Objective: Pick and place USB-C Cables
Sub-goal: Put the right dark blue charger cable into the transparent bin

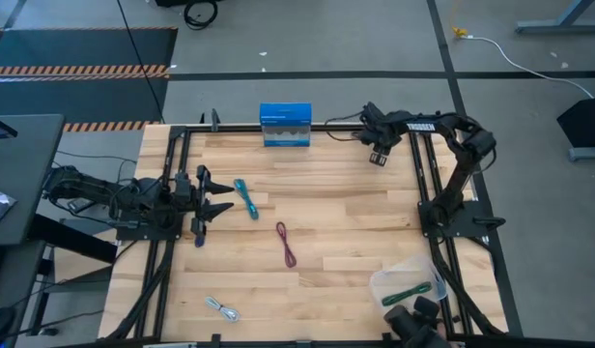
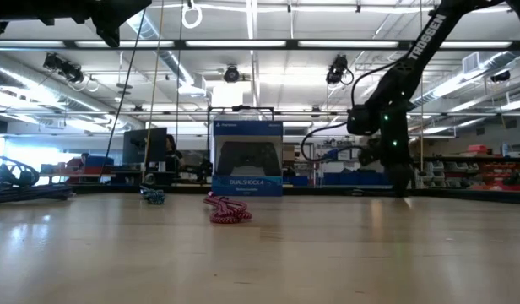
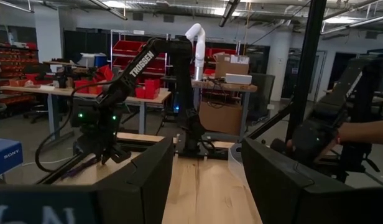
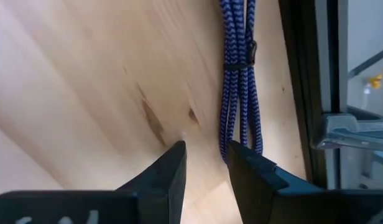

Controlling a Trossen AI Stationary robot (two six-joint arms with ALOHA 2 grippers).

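**A:** From above, where are the arms sitting?

**B:** The left gripper (image 1: 220,197) is raised high at the left edge of the table (image 1: 355,242), its fingers spread wide and holding nothing. The teal cable (image 1: 246,197) is lying just ahead of its fingertips, the maroon cable (image 1: 286,244) farther out and to one side, and the white-grey cable (image 1: 221,308) well off toward the near edge. The right gripper (image 1: 380,157) is hanging over the far edge, beside the blue box (image 1: 285,125). The green cable (image 1: 408,294) is lying in the clear tray (image 1: 386,282), well away from it at the near right corner.

**A:** And level with the tabletop?

**B:** The maroon cable (image 2: 224,209) is sitting in front of the box (image 2: 247,159), with the teal cable (image 2: 154,197) off to its side. The right arm (image 2: 393,93) is reaching down to the far edge.

**A:** The left wrist camera?

**B:** Its own fingers (image 3: 148,180) are standing well apart with bare wood between them; the right arm (image 3: 117,93) is showing across the table.

**A:** The right wrist camera?

**B:** The right gripper (image 4: 207,163) is pointing down at the wood, fingers parted only narrowly and gripping nothing. The dark purple cable (image 4: 239,74) is lying right ahead of one fingertip, alongside the table's black frame rail (image 4: 303,93).
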